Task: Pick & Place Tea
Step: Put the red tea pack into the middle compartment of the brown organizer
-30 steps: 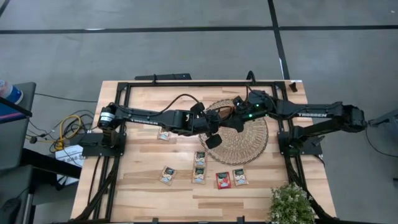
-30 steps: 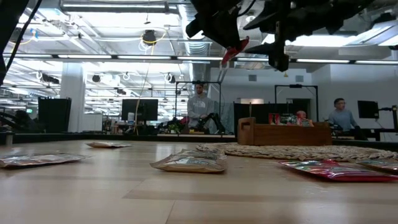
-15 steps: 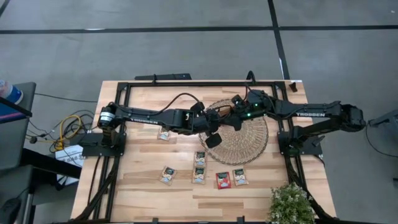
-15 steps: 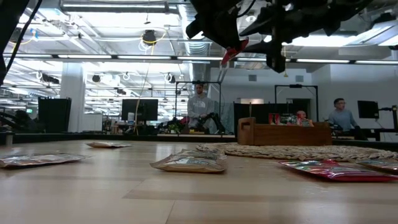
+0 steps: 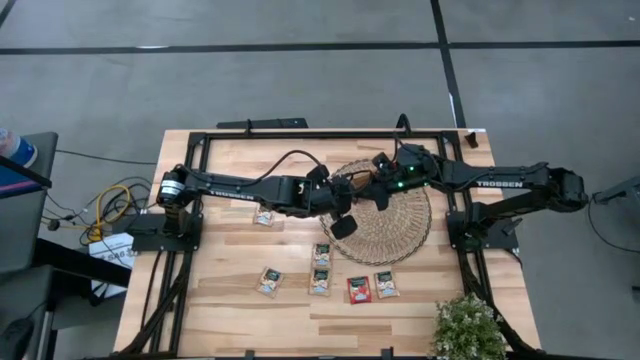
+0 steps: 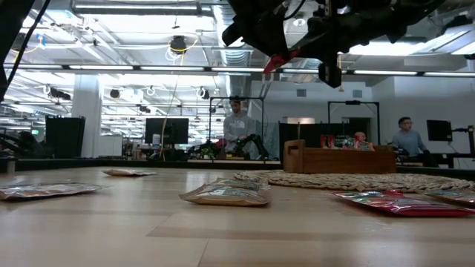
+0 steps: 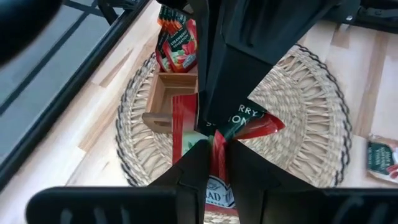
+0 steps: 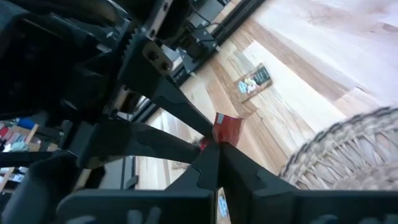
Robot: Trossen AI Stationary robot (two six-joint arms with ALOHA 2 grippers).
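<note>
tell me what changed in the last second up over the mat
The right claw moved in and shut on the red tea sachet that the left claw holds in the air. The left claw kept its grip. The sachets on the table and the wicker mat stayed put.

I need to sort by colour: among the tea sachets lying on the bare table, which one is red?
The red sachet in the front row, second from the right, between two pale sachets. All others on the wood are pale.
</note>
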